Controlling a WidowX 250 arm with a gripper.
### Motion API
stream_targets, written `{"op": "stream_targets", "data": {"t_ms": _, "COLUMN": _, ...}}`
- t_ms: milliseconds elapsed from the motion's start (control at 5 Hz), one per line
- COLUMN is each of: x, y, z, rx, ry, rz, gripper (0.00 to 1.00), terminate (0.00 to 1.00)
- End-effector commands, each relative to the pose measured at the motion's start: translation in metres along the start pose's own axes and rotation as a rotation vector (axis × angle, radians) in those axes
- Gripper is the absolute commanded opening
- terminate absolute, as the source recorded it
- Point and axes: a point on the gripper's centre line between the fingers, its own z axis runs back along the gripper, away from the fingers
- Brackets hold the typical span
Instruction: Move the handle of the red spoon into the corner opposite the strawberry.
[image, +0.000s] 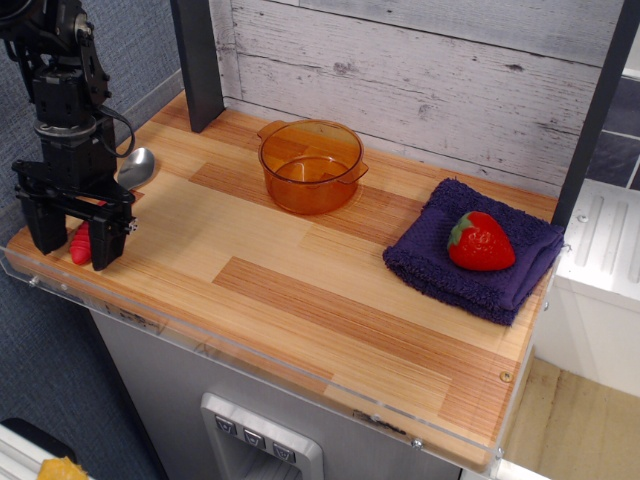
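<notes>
1. We see the black gripper (74, 240) standing upright at the near left end of the table (300, 290), its two fingers (108, 243) pointing down and spread wide.
2. Between those fingers lies the handle (81, 244) of the red spoon (105, 205); we see a gap on either side of it, so the fingers straddle it and are not closed on it.
3. The spoon lies flat on the wood, its silver bowl (136, 167) pointing toward the back of the table and showing just behind the arm's wrist; the middle of the spoon is hidden by the gripper body.
4. The red end of the handle sits close to the near left corner (30, 262), just inside the clear plastic edging.
5. The strawberry (481, 242) rests on a folded dark blue towel (440, 265) at the far right side of the table, well apart from the spoon.
6. An orange see-through pot (311, 165) stands between them, nearer the back wall of pale weathered planks (430, 70).
7. We cannot tell whether the fingertips touch the tabletop.
</notes>
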Motion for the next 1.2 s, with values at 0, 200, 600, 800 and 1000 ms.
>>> {"op": "stream_targets", "data": {"t_ms": 0, "x": 0.003, "y": -0.001, "z": 0.037, "rx": 0.015, "ry": -0.092, "rz": -0.063, "gripper": 1.0, "terminate": 0.0}}
{"op": "stream_targets", "data": {"t_ms": 200, "x": 0.002, "y": -0.007, "z": 0.064, "rx": 0.063, "ry": -0.063, "rz": -0.06, "gripper": 1.0, "terminate": 0.0}}
{"op": "stream_targets", "data": {"t_ms": 600, "x": -0.003, "y": -0.029, "z": 0.11, "rx": 0.083, "ry": -0.024, "rz": -0.081, "gripper": 1.0, "terminate": 0.0}}
{"op": "stream_targets", "data": {"t_ms": 800, "x": 0.014, "y": -0.039, "z": 0.132, "rx": 0.081, "ry": -0.067, "rz": -0.094, "gripper": 1.0, "terminate": 0.0}}
{"op": "stream_targets", "data": {"t_ms": 1000, "x": 0.033, "y": -0.043, "z": 0.152, "rx": 0.086, "ry": -0.096, "rz": -0.098, "gripper": 1.0, "terminate": 0.0}}
